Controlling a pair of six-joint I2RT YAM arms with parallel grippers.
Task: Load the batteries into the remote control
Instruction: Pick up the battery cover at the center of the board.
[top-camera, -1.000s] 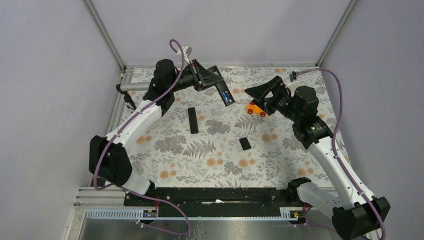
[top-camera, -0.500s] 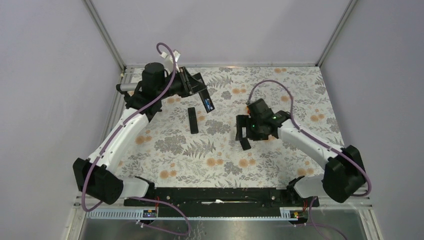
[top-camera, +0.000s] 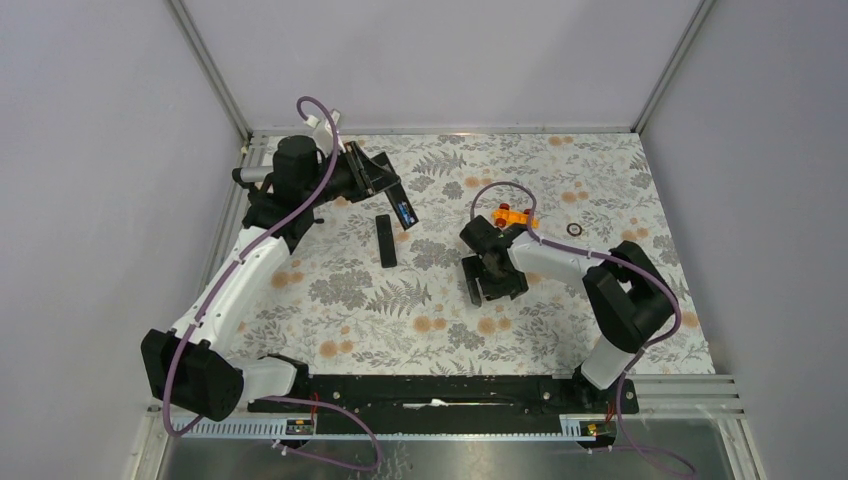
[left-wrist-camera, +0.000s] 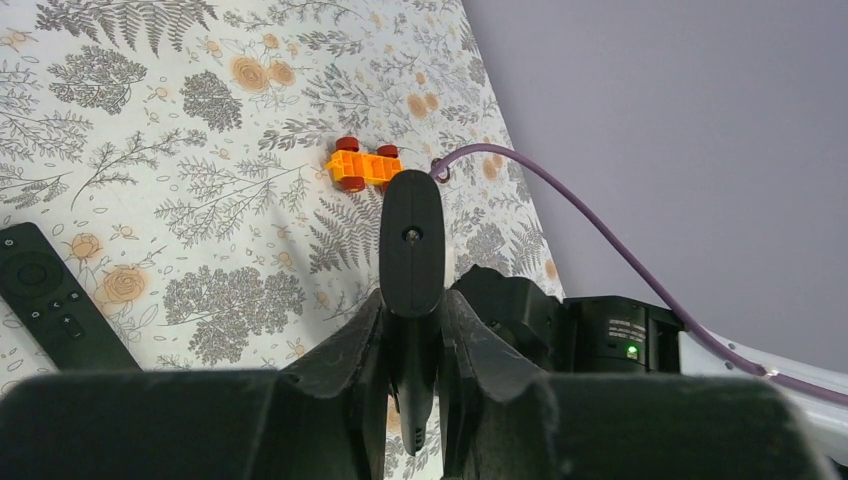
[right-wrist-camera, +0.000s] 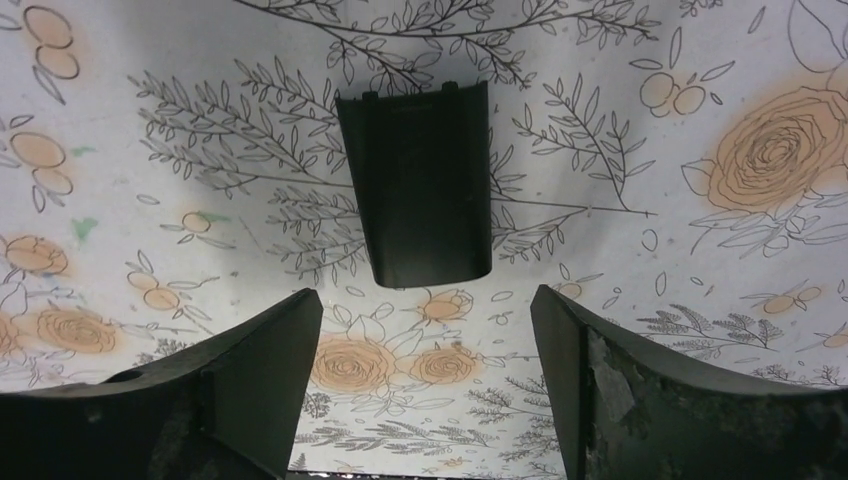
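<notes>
The remote control (top-camera: 403, 211), a slim plain black bar, is held off the worktop (top-camera: 340, 300) in the upper left of the overhead view. It is clamped at one end by the left end effector (top-camera: 388, 192), whose fingers are drawn in narrowly on its sides. Its free end is tilted down and to the right. A blue patch, taken to be a battery (top-camera: 405, 214), is seen on its face; how many cells sit there cannot be told. The small black cover (right-wrist-camera: 415, 185) is laid flat near the middle of the worktop, with small tabs seen along its far edge. It lies just ahead of the right end effector (right-wrist-camera: 425, 300), which is spread wide and held low, both fingers apart from the cover.

The worktop is covered with a pale sheet printed with grey ferns and orange flowers, and is enclosed by plain lilac-grey walls and metal framing. A second black remote (top-camera: 385, 241), button face up, is laid just below and left of the held one. An orange toy car (top-camera: 512, 216) with red wheels is seen just above the right end effector, and a small dark ring (top-camera: 575, 229) further right.

The left arm is stretched up along the left edge, its wrist turned rightward. The right arm is folded sharply, its forearm reaching leftward to the centre.
</notes>
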